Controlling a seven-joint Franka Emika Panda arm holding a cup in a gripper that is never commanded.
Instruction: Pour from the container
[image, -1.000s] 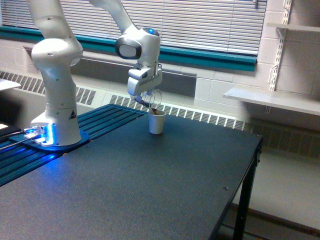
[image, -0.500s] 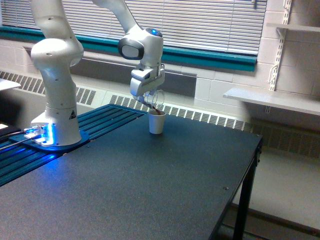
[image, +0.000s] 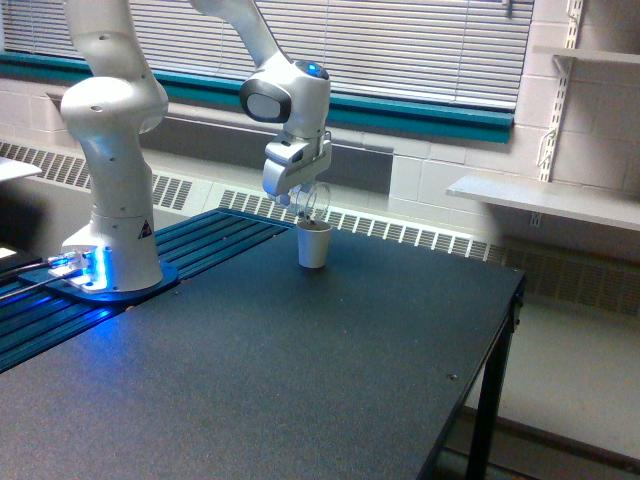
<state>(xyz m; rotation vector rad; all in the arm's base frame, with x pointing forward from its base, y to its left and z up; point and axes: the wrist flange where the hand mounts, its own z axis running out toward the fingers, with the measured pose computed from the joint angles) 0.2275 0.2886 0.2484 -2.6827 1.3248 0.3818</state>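
Lifted slightly toward 1 o'clock since a second ago, the container (image: 311, 201) hangs tilted just above the rim of the white paper cup (image: 314, 245), and the brown bits seen in it earlier no longer show. That suggests the pour is nearly or fully finished. The gripper (image: 305, 198) grasps the container; at 9 o'clock from the cup stands the arm's base (image: 110, 250) on the blue slatted surface beside the black table (image: 330, 370).

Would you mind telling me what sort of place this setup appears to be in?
Probably a robotics lab or workshop: a robot arm bolted beside a black worktable, painted block walls with window blinds, and bare bracket shelving.
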